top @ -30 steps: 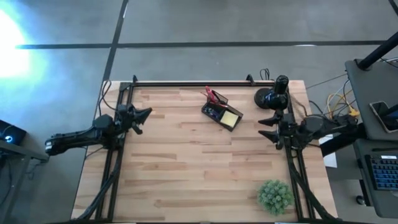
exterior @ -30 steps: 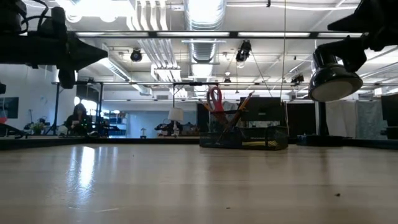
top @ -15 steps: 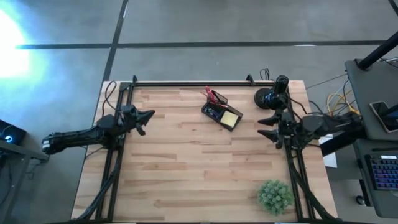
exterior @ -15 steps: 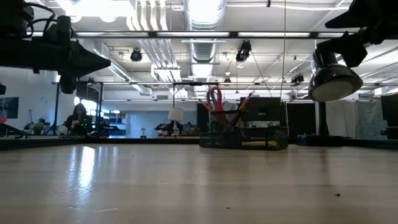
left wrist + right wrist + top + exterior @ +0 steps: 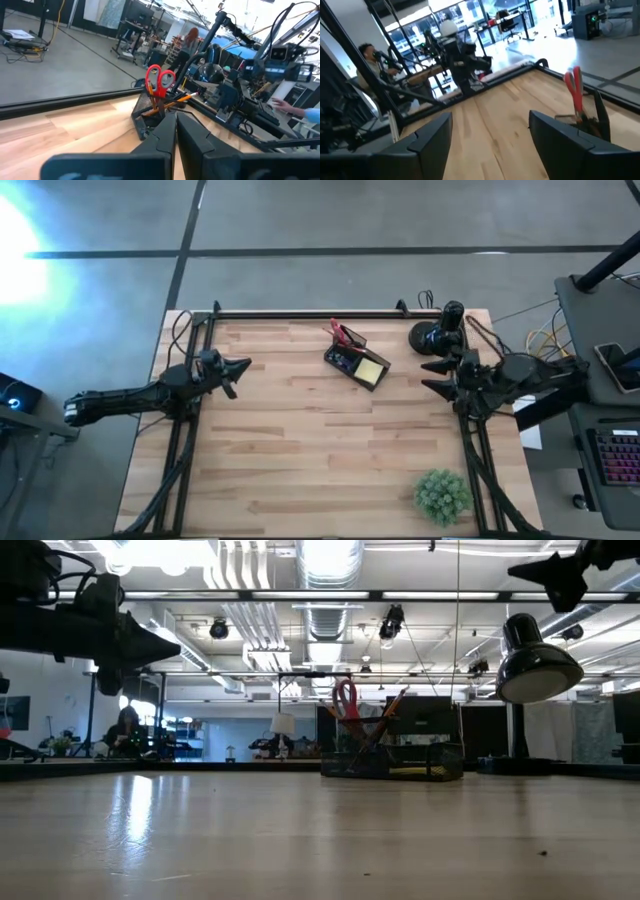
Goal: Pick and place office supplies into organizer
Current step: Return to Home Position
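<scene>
Evidently dealing with a filled organizer (image 5: 357, 361), standing near the table's (image 5: 300, 470) far edge, holding red-handled scissors (image 5: 339, 332) upright and a yellow sticky-note pad (image 5: 371, 370) flat. Flanking it well apart with the left gripper (image 5: 240, 366) pinched closed and empty, and the right gripper (image 5: 428, 374) spread wide, empty too. Judging the retreat best done by drawing both arms back slowly, steering the right one clear of the black desk lamp just beside it. Catching the leaning pens (image 5: 385, 712) in the low view, not making them out from above; spotting the plant (image 5: 442, 494) only from above.
</scene>
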### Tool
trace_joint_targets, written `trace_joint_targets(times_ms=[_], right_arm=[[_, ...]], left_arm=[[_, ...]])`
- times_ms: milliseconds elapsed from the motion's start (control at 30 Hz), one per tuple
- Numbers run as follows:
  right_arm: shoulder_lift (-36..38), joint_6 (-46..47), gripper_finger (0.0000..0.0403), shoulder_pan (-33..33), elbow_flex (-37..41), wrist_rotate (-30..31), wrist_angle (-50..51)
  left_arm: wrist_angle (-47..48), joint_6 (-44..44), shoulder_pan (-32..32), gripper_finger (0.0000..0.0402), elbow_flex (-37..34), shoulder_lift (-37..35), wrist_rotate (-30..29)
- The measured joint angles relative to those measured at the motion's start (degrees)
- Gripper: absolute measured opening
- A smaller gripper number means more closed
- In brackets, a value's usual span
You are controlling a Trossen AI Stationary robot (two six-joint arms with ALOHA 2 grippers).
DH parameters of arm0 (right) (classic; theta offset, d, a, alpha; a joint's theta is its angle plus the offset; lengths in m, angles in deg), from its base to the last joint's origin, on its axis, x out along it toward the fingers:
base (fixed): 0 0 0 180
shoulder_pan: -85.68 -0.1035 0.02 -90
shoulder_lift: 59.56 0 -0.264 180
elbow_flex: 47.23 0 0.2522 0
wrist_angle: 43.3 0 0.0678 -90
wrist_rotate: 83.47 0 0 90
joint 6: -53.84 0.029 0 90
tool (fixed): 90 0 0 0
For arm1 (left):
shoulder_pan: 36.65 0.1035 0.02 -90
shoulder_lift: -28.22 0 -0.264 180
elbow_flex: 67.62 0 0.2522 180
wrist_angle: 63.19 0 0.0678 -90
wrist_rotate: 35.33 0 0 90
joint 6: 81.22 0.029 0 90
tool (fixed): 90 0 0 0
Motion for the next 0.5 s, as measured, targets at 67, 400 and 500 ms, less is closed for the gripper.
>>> trace_joint_targets(times_ms=[67,400,500], right_arm=[[-0.3,0.0,0.0251,0.0,-1.4,0.0,0.0],[0.0,0.0,0.0258,0.0,-5.9,0.0,-4.5],[1.9,0.0,0.0255,0.0,-2.1,0.0,-13.0]], left_arm=[[0.1,0.0,0.0,0.0,0.0,0.3,0.0],[0.0,0.0,0.0,0.0,0.0,1.3,0.0],[0.0,0.0,0.0,0.0,0.0,1.2,0.1]])
